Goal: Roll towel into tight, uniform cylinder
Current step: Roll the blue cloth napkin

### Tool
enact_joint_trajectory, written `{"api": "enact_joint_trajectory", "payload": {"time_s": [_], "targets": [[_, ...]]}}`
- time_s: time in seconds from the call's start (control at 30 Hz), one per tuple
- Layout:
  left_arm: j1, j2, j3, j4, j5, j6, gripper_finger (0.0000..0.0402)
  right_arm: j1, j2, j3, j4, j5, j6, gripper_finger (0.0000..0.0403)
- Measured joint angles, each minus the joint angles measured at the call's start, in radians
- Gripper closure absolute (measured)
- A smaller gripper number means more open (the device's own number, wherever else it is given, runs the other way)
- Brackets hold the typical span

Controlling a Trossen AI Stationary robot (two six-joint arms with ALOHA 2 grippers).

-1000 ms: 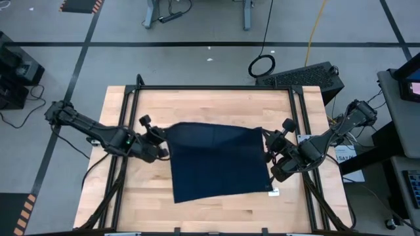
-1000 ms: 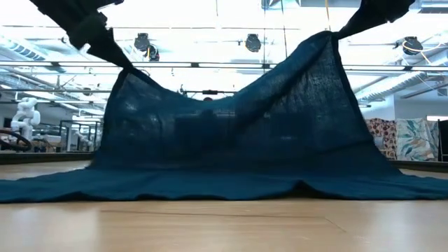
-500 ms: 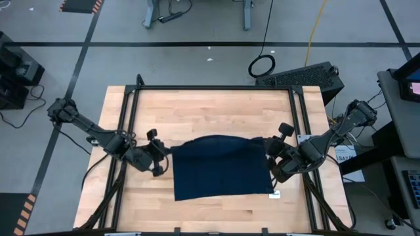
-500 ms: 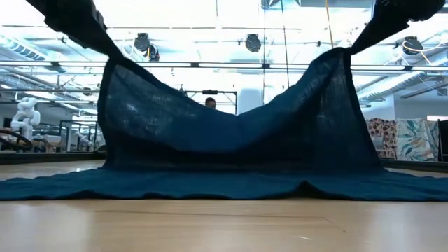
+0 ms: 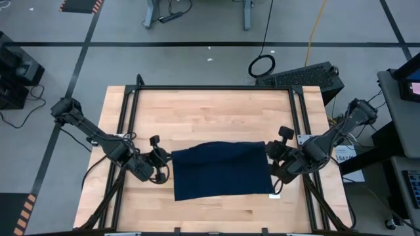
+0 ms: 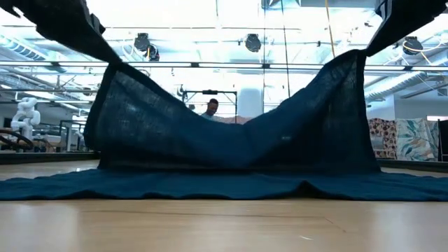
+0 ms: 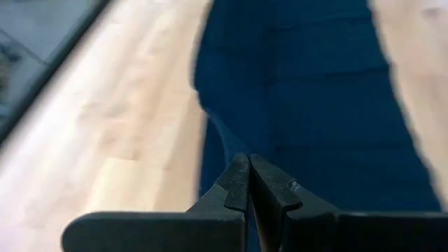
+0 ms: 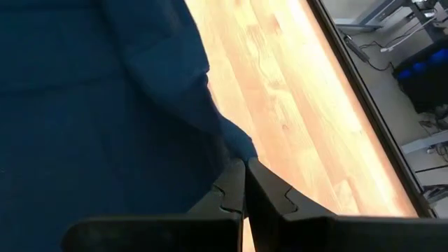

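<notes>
At about 8 o'clock on the worktop (image 5: 210, 108), the left claw (image 5: 159, 172) is clenched on the towel's (image 5: 222, 169) left far corner; its wrist view shows the two fingers (image 7: 238, 183) pressed together with navy cloth pinched between them. That corner is hanging in the air, and in the low view the cloth is rising steeply from the wood toward the arm at 10 o'clock.

In the middle, the towel is lying across the near half of the worktop, roughly from 7 to 5 o'clock. Its near part is resting flat, while the far edge is sagging between the two lifted corners like a hammock. A person is partly showing in the room beyond that dip.

At about 4 o'clock, the right claw (image 5: 276, 172) is clenched on the other far corner, cloth again nipped between shut fingers (image 8: 238, 178). A small white tag (image 5: 273, 195) is peeking out at the near right corner.

As a judgement, the rolling is barely beginning: the far edge is being carried over the flat part, which looks like a first fold or turn, and no cylinder is forming yet. All the tight winding remains.

The bare wood toward 12 o'clock is giving plenty of room. The black frame rails (image 5: 298, 111) are running close beside both claws, so sideways room is scant.
</notes>
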Motion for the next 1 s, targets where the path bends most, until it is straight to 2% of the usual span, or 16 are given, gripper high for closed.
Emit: {"api": "enact_joint_trajectory", "payload": {"time_s": [0.1,0.33,0.7,1.0], "targets": [[-0.001,0.001,0.000,0.006,-0.041,0.000,0.0391,0.000,-0.024,0.000,0.000,0.002,0.000,0.0403],[-0.038,0.008,0.000,0.009,0.006,-0.054,0.0391,0.001,-0.049,0.000,0.018,-0.010,-0.001,0.0403],[-0.095,0.091,0.000,-0.002,0.012,-0.051,0.0391,0.001,-0.050,0.000,0.063,-0.156,-0.027,0.0403],[-0.093,0.091,0.000,-0.074,-0.173,-0.006,0.0391,0.001,-0.050,0.000,0.066,-0.199,-0.027,0.0403]]}}
